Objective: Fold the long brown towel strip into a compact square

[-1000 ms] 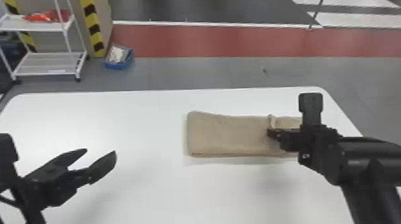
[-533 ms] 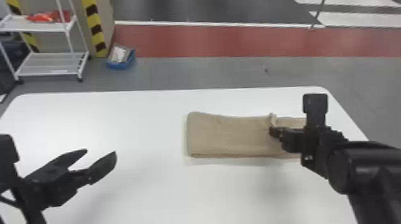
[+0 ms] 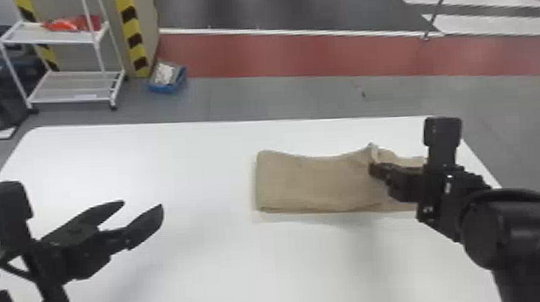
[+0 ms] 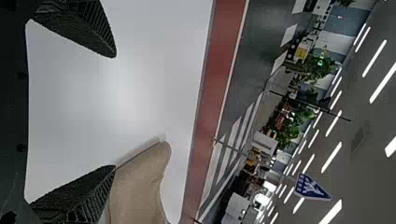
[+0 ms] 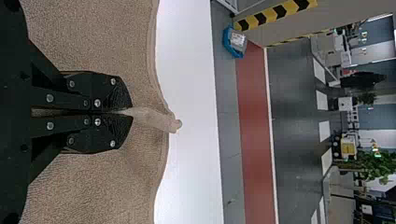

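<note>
Under both grippers, a white table (image 3: 217,268) was seen as the largest thing. On it the brown towel strip (image 3: 309,181) was laid, well to the right of the left gripper (image 3: 142,205) and under the right gripper (image 3: 376,170). The towel was shown as a long, low rectangle with a smooth, rounded fold at its left end, which was stretched out leftward from the right gripper. Close to this gripper, its far edge was lifted in a soft wave, and layers could be noticed along that edge. Part of the towel was hidden behind the right gripper.

The left gripper was held above the table, with its two fingers spread wide; the white surface was seen between them. The fingers of the right gripper (image 5: 132,112) were pressed together, and between their tips a small ridge of cloth (image 5: 154,119) was pinched, its pale end being pushed out just beyond them.
</note>
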